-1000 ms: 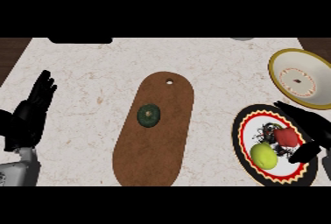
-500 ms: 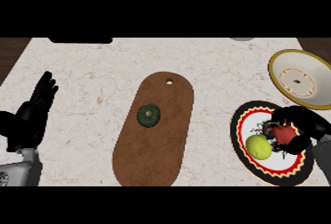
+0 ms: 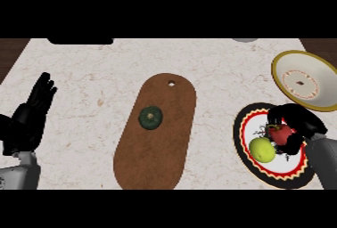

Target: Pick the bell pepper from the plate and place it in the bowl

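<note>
At four o'clock, the right hand (image 3: 299, 121) curls around the red bell pepper (image 3: 281, 134) on the round zigzag-rimmed plate (image 3: 284, 176), beside a glossy green apple (image 3: 262, 149). At nine, the left hand (image 3: 33, 111) rests, fingers relaxed. At two, the cream bowl (image 3: 319, 95).

Bowl (image 3: 304, 84) behind plate (image 3: 245, 133); cutting board (image 3: 164, 147) to their left.

Marble-look counter (image 3: 99, 89), matt wooden board (image 3: 158, 151)

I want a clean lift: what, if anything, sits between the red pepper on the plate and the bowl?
Nothing visible does. The bell pepper, under the right hand, lies on the plate; the bowl lies just beyond. The yellow-green fruit lies on the far side from it.
</note>
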You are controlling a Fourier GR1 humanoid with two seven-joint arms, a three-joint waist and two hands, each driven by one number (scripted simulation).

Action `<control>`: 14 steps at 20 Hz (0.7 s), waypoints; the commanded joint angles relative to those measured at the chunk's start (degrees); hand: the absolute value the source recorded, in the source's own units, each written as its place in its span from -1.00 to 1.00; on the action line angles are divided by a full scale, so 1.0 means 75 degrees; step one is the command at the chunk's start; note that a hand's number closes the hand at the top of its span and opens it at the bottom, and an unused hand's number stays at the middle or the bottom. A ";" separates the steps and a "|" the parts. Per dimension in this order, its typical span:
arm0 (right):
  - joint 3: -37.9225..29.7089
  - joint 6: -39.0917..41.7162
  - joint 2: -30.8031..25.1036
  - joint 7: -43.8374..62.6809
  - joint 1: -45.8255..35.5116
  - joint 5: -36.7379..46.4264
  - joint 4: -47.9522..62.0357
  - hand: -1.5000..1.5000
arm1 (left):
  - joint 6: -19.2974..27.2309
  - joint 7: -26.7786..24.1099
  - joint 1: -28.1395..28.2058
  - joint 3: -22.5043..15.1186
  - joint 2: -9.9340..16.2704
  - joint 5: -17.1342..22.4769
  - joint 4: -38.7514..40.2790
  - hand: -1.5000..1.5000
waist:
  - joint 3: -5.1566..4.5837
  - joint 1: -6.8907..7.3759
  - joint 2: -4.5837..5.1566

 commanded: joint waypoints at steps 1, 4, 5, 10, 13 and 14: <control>0.0632 -0.0257 0.0487 0.0040 -0.0209 0.0564 -0.0150 1.00 | -0.0051 -0.0212 -0.0565 0.0247 0.0133 0.0040 0.0756 0.00 | 0.0085 0.0012 0.0052; 0.0718 0.0016 0.0722 0.0443 -0.0438 0.0664 -0.0689 1.00 | 0.0005 -0.0271 -0.0156 -0.0114 -0.0131 -0.0202 0.0481 0.00 | 0.0085 0.0013 0.0028; 0.0812 0.0200 0.0839 0.0742 -0.0199 0.0649 -0.1377 1.00 | -0.0046 0.0102 -0.0463 0.0141 0.0021 0.0059 0.0412 0.00 | 0.0083 -0.0031 0.0011; 0.0124 0.0163 0.0021 0.0631 0.0094 0.0301 -0.3026 1.00 | -0.0087 0.0121 -0.0233 0.0193 0.0127 -0.0023 0.0264 0.00 | 0.0082 -0.0103 -0.0012; -0.0473 -0.0112 0.0003 0.1041 0.0195 -0.0031 -0.4061 1.00 | -0.0111 0.0083 -0.0005 0.0198 0.0059 0.0061 0.0056 0.00 | 0.0080 -0.0157 -0.0045; -0.0866 -0.0145 -0.0016 0.1228 -0.0006 -0.0267 -0.4227 1.00 | -0.0127 -0.0202 0.0291 0.0165 -0.0019 0.0013 0.0175 0.00 | 0.0076 -0.0169 -0.0053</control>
